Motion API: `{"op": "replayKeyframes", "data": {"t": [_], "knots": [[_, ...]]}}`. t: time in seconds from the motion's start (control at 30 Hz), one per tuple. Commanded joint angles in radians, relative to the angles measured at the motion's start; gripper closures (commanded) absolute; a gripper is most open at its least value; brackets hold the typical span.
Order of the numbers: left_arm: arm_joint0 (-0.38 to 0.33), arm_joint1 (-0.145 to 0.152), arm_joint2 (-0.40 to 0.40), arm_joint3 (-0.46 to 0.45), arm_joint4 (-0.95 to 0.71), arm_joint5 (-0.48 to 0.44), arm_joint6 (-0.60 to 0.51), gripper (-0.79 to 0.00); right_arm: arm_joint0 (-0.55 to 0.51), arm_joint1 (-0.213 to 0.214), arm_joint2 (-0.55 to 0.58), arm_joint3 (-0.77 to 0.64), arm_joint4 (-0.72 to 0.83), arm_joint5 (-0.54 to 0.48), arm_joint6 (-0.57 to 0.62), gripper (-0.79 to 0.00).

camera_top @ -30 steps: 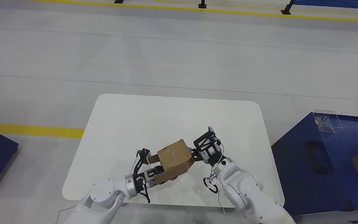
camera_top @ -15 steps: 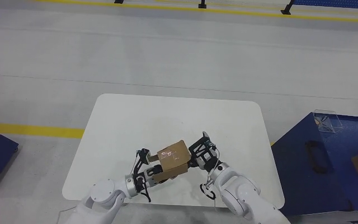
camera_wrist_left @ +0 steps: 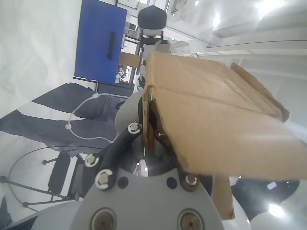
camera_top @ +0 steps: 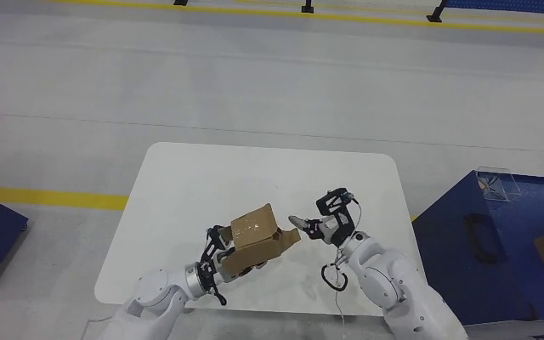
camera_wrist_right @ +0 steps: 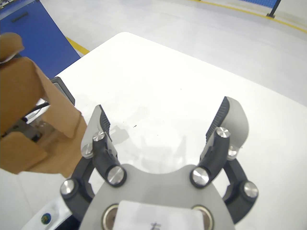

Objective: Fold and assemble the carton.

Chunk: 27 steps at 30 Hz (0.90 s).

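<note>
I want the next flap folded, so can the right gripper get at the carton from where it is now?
Probably yes. The right gripper is open just beside the carton, apart from it, with nothing between them. The left gripper holds the carton from the other side.

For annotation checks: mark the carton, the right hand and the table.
carton (camera_top: 253, 226), top view, its upper panel.
right hand (camera_wrist_right: 163, 104), right wrist view, midway between its open fingertips.
table (camera_top: 221, 174), top view, bare far part of its top.
</note>
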Motion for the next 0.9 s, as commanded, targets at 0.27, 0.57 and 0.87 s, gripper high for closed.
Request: {"op": "replayKeyframes", "data": {"t": [0.27, 0.57, 0.87], "knots": [[-0.005, -0.002, 0.002, 0.008, -0.006, 0.011, -0.013, 0.000, 0.038, 0.000, 0.004, 0.096, 0.302, -0.199, 0.199, -0.785], [-0.012, -0.004, 0.011, 0.015, 0.006, 0.014, -0.019, 0.000, 0.049, 0.009, 0.052, 0.094, 0.467, -0.272, 0.258, -0.785], [-0.013, -0.004, 0.019, 0.018, 0.038, 0.017, -0.023, 0.000, 0.044, 0.012, 0.058, 0.065, 0.454, -0.257, 0.228, -0.785]]}}
